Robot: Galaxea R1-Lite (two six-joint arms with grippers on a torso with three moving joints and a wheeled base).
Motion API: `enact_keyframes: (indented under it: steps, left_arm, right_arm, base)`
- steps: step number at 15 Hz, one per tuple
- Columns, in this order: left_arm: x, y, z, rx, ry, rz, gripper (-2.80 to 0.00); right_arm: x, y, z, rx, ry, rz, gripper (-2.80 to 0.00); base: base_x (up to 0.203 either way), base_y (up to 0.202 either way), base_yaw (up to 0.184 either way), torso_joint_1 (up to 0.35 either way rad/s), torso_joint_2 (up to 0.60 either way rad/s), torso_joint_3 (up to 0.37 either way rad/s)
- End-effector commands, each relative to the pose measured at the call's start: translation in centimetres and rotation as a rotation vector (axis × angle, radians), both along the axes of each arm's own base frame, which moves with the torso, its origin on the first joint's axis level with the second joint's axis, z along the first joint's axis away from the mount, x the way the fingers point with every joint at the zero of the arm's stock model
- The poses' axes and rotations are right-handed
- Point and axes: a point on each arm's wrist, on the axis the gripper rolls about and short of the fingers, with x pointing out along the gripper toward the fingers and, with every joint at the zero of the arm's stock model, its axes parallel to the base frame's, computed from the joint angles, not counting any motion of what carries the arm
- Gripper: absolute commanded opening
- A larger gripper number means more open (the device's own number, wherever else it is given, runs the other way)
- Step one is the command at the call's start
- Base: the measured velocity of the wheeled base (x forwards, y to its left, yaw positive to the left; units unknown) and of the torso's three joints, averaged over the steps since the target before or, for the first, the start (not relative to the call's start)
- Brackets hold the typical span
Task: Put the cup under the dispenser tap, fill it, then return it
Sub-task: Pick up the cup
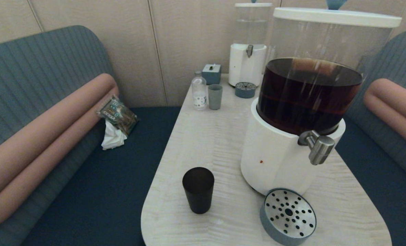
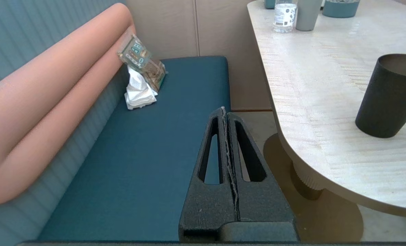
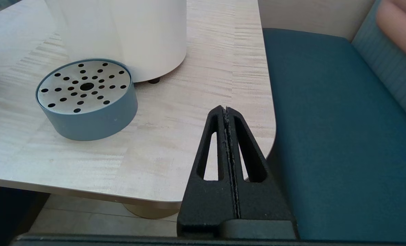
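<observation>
The dark brown-black cup [image 1: 198, 189] stands upright and empty near the table's front left corner; it also shows in the left wrist view [image 2: 389, 95]. The brushed-steel dispenser tap [image 1: 318, 147] juts from the white base of the large tank of dark liquid [image 1: 307, 95]. Under the tap sits a round grey drip tray [image 1: 287, 216] with a perforated steel top, seen too in the right wrist view [image 3: 86, 99]. My left gripper [image 2: 225, 111] hangs shut and empty beside the table, over the bench. My right gripper [image 3: 225, 109] is shut and empty at the table's front right corner. Neither arm appears in the head view.
At the table's far end stand a paler grey-green cup [image 1: 215, 96], a small clear bottle [image 1: 199, 90], a grey box [image 1: 211, 73], and a second dispenser of clear liquid [image 1: 248, 51] with its own drip tray [image 1: 245, 90]. A packet and tissue [image 1: 115, 119] lie on the left bench.
</observation>
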Motion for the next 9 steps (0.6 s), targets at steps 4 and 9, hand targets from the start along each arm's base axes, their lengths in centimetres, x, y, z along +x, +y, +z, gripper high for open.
enact_keyframes:
  steps: [4,9]
  left_arm:
    - [0.33,0.00,-1.02,-0.001,0.032,-0.001,-2.80]
    - [0.31,-0.08,-1.06,0.065,0.040,-0.028,-2.80]
  right_arm:
    - [0.07,0.00,-0.25,0.000,0.008,0.000,-2.80]
    - [0.07,0.00,-0.23,0.003,0.007,0.000,-2.80]
  base:
    - [0.000,0.000,0.000,0.000,0.00,0.000]
    - [0.000,0.000,0.000,0.000,0.00,0.000]
